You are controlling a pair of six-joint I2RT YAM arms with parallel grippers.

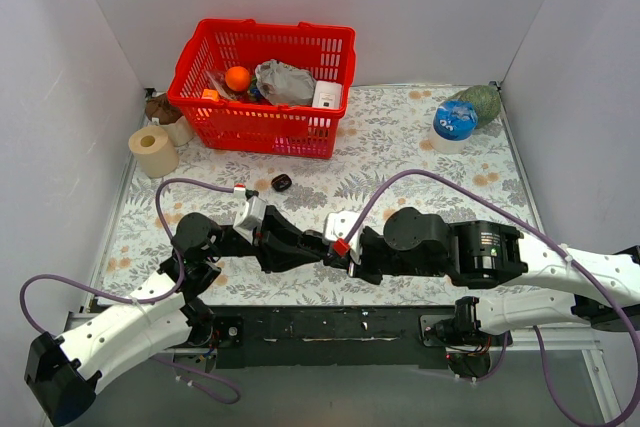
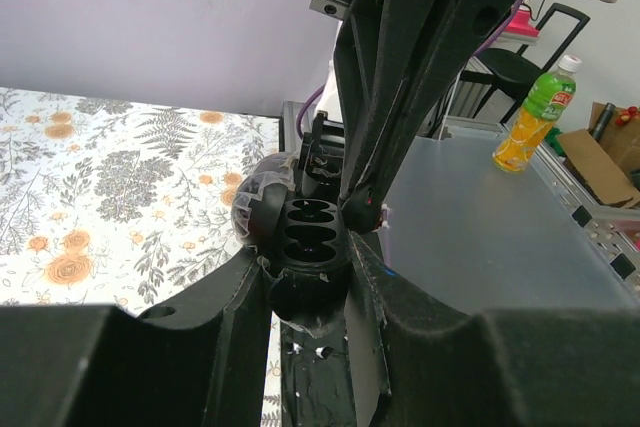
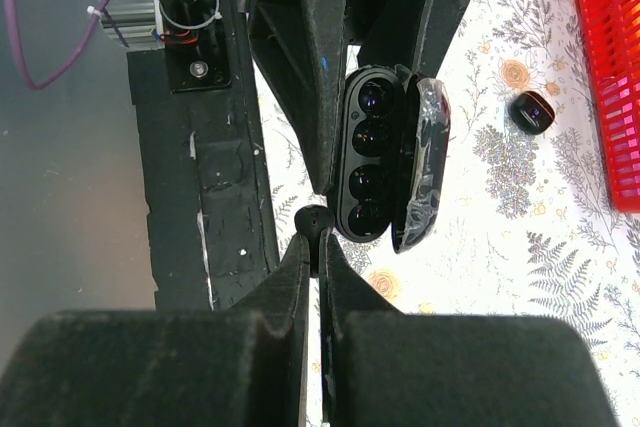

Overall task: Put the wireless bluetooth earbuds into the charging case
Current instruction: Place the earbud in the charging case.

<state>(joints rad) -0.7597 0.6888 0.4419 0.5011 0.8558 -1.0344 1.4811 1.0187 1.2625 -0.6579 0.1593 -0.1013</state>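
Note:
My left gripper (image 1: 312,246) is shut on the black charging case (image 2: 305,237) and holds it above the near part of the table. The case's lid (image 3: 425,162) is open and its sockets face the right wrist camera (image 3: 368,157). My right gripper (image 3: 318,242) is shut on one tiny black earbud (image 3: 317,222), which touches the case's near end beside the lowest socket. In the left wrist view that earbud (image 2: 362,212) sits at the case's right rim. A rounded black object (image 1: 282,183) lies on the floral cloth, also in the right wrist view (image 3: 530,110).
A red basket (image 1: 265,72) holding several items stands at the back. A paper roll (image 1: 153,150) is at the back left. A blue and white object (image 1: 455,122) and a green one (image 1: 482,102) sit at the back right. A black strip (image 3: 195,197) edges the table front.

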